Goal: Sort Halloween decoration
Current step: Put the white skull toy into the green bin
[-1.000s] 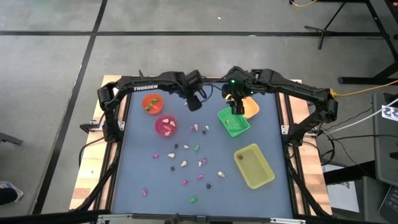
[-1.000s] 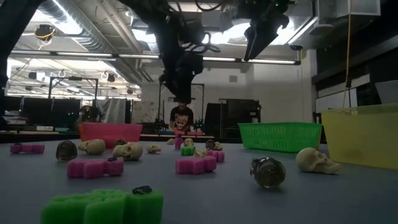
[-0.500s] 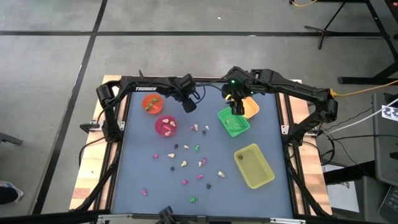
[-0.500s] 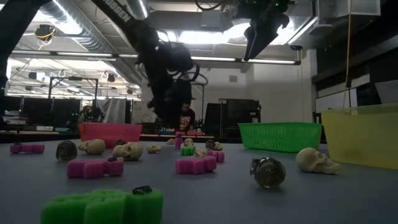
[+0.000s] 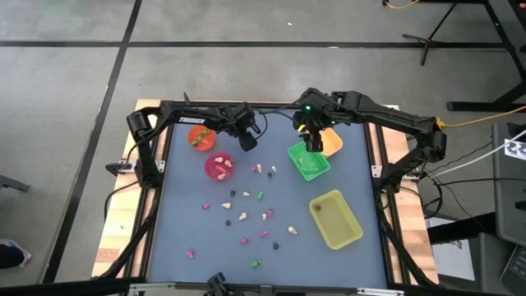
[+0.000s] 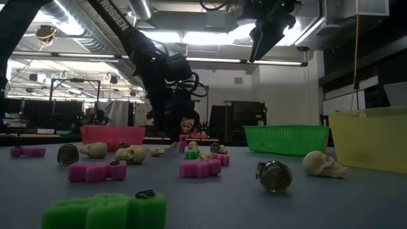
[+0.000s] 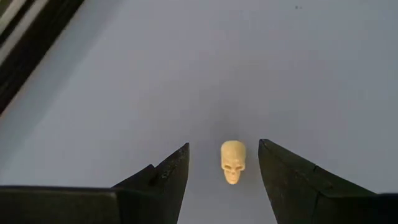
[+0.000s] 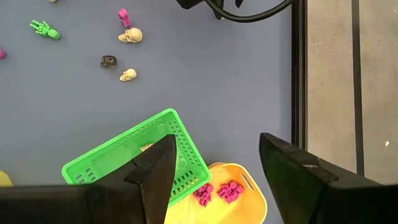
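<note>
The left gripper (image 5: 246, 145) hangs over the far counter (image 5: 362, 177) beside the pink cup (image 5: 219, 166), fingers (image 7: 163, 176) wide, a cream skull (image 7: 232, 161) lying between them. The right gripper (image 5: 313, 145) hovers above the green tray (image 5: 309, 162), fingers wide and empty. Trinkets (image 5: 246, 216) lie scattered mid-counter.

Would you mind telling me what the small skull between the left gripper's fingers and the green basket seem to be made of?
The skull looks like moulded plastic, cream and matte, with crisp cast eye sockets and teeth. The green basket looks like thin moulded plastic too: uniform bright colour and lattice walls. The left gripper brackets the skull, fingers open.
</note>
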Available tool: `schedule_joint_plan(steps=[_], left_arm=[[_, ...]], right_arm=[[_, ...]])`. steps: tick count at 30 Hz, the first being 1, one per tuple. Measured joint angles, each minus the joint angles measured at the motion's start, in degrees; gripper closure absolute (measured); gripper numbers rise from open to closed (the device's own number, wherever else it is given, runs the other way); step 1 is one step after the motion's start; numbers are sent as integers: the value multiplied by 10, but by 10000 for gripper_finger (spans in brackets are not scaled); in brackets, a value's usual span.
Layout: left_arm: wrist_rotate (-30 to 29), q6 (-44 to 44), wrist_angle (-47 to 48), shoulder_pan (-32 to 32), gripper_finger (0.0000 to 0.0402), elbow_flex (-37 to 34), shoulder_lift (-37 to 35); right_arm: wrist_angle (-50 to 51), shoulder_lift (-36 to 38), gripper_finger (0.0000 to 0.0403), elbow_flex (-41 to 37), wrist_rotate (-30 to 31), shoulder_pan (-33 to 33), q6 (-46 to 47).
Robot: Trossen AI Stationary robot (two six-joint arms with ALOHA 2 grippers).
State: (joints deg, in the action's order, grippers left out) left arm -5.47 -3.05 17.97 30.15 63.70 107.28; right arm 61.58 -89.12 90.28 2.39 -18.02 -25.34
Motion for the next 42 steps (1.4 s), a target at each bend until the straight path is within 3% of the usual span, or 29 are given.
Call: schedule_joint_plan(steps=[29, 34, 42], left_arm=[[-11, -13, -9, 2, 227, 2, 38], [-11, -15, -8, 2, 245, 2, 38], [-9, -15, -5, 1, 292, 1, 39]], right_arm=[[16, 0, 173, 0, 0, 0, -3], [39, 8, 173, 0, -5, -7, -6], [56, 58, 173, 0, -65, -68, -6]])
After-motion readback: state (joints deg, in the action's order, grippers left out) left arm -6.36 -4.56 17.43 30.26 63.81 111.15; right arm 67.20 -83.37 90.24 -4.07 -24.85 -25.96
